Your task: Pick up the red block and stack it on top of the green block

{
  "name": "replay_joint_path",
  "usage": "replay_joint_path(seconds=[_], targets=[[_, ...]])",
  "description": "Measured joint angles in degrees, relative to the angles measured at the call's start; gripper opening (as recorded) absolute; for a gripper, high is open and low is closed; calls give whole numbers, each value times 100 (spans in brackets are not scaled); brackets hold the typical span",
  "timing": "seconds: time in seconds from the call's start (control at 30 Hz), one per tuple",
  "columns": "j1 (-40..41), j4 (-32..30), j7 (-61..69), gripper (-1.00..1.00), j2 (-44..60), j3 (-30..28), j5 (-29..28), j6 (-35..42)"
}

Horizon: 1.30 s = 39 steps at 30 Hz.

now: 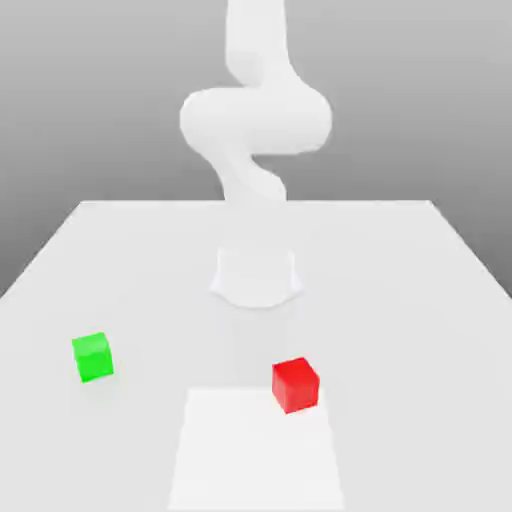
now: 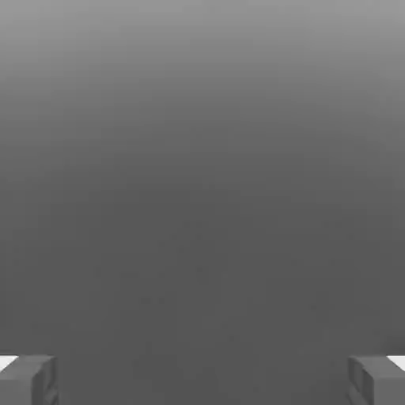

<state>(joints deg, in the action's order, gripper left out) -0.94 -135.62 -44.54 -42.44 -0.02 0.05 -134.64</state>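
tabletop (image 1: pixel 400 280): pale, level, bearing both blocks. franka panda arm (image 1: pixel 256 120): upright over the tabletop's middle, its lower part nearer the exterior view's top than either block. pale square patch (image 1: pixel 250 465): toward the exterior view's bottom, at its middle. two-finger gripper (image 2: pixel 202 381): released, fingers spread wide, no block between them.

red cube (image 1: pixel 296 386): at the patch's corner toward the exterior view's right, seated flat, turned a little off square. green cube (image 1: pixel 93 358): well apart from it, toward the exterior view's left and slightly higher in that view; its top is bare.

finding on approach: the red cube lies below the arm's visible column in the exterior view, slightly to that view's right. its exact bearing from the gripper cannot be established. being a cube, it has no long axis; in my judgement the fingers should be squared to its turned faces before descent, lest they catch a corner.
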Motion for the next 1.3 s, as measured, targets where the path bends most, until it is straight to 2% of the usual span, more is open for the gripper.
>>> replay_joint_path(seconds=[0.53,0.6,0.77,0.8,1.03,1.3], targets=[[-731,-3022,1071,0,2920,28,28,-2351],[-782,-3212,1163,0,3733,63,13,-2971],[-821,-3162,1174,0,4990,50,-38,-4012],[-837,-3139,1163,-100,5166,32,-50,-4162],[-832,-3137,1136,-100,5194,31,-82,-4184],[-809,-3346,1196,-100,3690,64,8,-2888]])
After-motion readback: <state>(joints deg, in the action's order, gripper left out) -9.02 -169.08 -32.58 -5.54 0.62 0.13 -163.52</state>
